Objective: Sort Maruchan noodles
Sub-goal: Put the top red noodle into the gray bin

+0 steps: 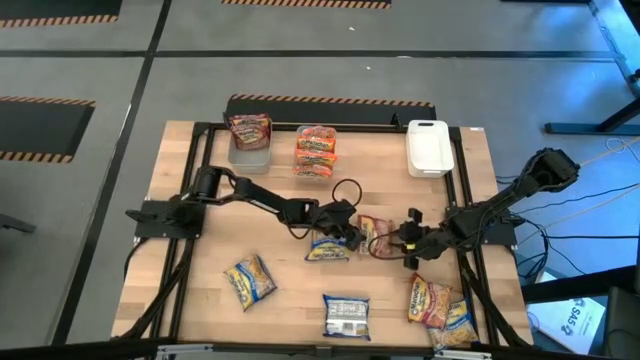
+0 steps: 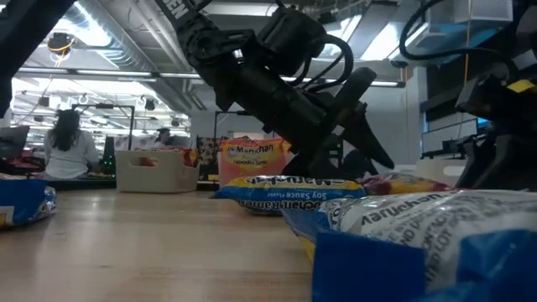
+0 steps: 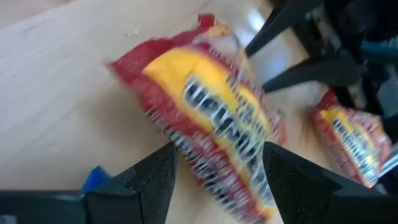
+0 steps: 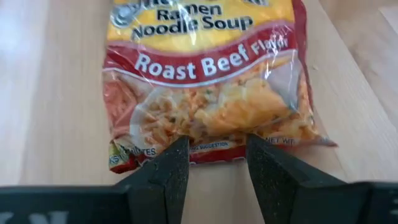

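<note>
Both grippers spread, unloaded: left gripper (image 1: 352,234) and right gripper (image 1: 400,240) flank roast beef packet (image 1: 374,236), likely lining up pickup

Both dark arms reach inward from opposite edges of the surface and nearly meet near its middle. The left arm runs out from its base at the left edge, elbow bent, forearm stretched low toward the centre; the left gripper (image 1: 352,236) points down and slightly rightward, its jaws parted, with both dark fingers (image 3: 146,180) spread wide in its wrist view. The right arm comes from the right edge, its upper link angled back and its forearm sloping down to the centre; the right gripper (image 1: 396,243) sits low, jaws apart by a narrower gap, seemingly just above the surface.
</note>
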Tool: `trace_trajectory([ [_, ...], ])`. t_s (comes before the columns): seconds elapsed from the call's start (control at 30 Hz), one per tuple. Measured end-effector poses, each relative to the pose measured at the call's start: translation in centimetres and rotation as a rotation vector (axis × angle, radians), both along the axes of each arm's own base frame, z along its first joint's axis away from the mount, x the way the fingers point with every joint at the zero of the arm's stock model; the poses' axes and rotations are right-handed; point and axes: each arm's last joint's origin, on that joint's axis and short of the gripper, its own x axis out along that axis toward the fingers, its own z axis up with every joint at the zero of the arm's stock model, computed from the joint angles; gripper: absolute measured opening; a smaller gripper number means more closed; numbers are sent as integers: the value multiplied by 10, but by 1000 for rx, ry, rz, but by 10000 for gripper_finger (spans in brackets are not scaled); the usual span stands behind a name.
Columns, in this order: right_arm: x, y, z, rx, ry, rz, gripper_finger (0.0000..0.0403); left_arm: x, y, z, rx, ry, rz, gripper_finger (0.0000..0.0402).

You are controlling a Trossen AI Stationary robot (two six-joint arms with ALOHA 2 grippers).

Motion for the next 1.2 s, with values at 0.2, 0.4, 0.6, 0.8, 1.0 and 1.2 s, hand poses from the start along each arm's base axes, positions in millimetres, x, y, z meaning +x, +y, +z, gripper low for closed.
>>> trace_trajectory([
  [0.2, 2, 1, 0, 7, -13, 0, 151, 0, 0, 0, -16, -6, 33, 229],
  [0.4, 7, 4, -10, -7, 1, -7, 151, -1, 0, -1, -16, 17, 41, 229],
  [0.6, 13, 7, -16, -10, -23, -16, 151, -4, 1, -5, -3, 67, 58, 229],
  [0.8, 17, 9, -20, -13, -48, -29, 151, -2, 1, -3, -8, 31, 53, 229],
  [1.0, 19, 9, -22, -27, -78, -50, 151, 3, -1, -3, -17, -46, 31, 229],
  [1.2, 21, 10, -23, -32, -94, -60, 151, 4, -1, -4, 4, -60, 18, 209],
])
